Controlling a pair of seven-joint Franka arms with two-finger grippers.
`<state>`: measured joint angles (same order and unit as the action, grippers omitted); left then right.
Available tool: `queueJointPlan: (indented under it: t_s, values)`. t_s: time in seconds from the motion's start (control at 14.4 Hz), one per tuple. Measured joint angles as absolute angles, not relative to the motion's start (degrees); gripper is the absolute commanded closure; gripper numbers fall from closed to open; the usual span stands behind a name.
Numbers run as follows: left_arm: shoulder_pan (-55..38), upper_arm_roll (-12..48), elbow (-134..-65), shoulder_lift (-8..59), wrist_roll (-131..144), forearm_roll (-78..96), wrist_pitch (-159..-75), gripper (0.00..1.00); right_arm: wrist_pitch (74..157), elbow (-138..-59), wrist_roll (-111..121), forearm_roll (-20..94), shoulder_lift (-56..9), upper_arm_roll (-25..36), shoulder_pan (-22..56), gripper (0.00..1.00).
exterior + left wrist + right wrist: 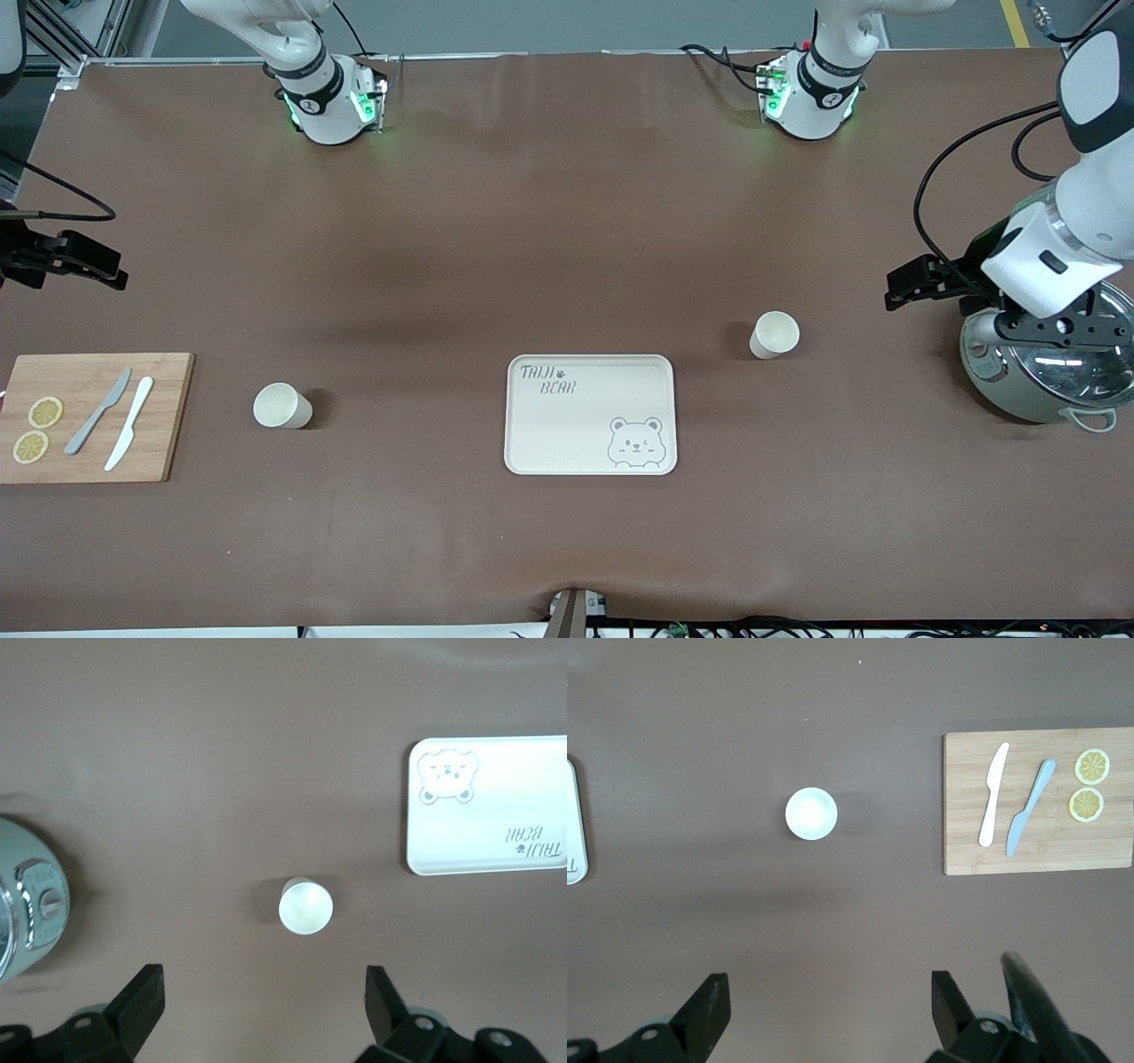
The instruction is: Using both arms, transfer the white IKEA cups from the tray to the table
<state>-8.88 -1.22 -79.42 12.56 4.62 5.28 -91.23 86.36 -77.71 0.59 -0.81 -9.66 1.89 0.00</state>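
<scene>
Bench (549,221): covered in brown, carrying all items listed below.

Cups: two cream-white handleless cups, both upright, both standing on the bare bench and neither on the tray. First cup (774,334) stood toward the left arm's end, between the tray and the cooker, slightly farther from the front camera than the tray. Second cup (282,406) stood toward the right arm's end, between the tray and the cutting board, level with the tray's middle.

Tray (590,415): cream, rectangular, with a bear drawing and lettering; sat mid-bench, nothing on it.

Cutting board (93,416): wooden, at the right arm's end. On it lay a grey knife (98,411), a white knife (129,423) beside it, and two lemon slices (37,429).

Cooker (1045,363): a grey round pot with a shiny lid, possibly a rice cooker, at the left arm's end, partly hidden by the left arm.

Left pincer (266,1005): fingers spread wide, holding nothing, up in the air over the bench between the first cup and the cooker.

Right pincer (831,1010): fingers spread wide, holding nothing, up in the air over the bare bench near the cutting board's end; the second cup lay well apart from it.
</scene>
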Motion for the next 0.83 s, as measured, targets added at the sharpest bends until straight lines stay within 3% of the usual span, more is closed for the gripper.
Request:
queueJointPlan:
  t_s: [0.83]
  values:
    - [-8.66, -2.56, -78.89, 6.82, 3.99, 4.79, -85.68, 0.0, 86.48, -77.7, 0.51, 0.32, -9.72, 2.16, -0.22, 0.0]
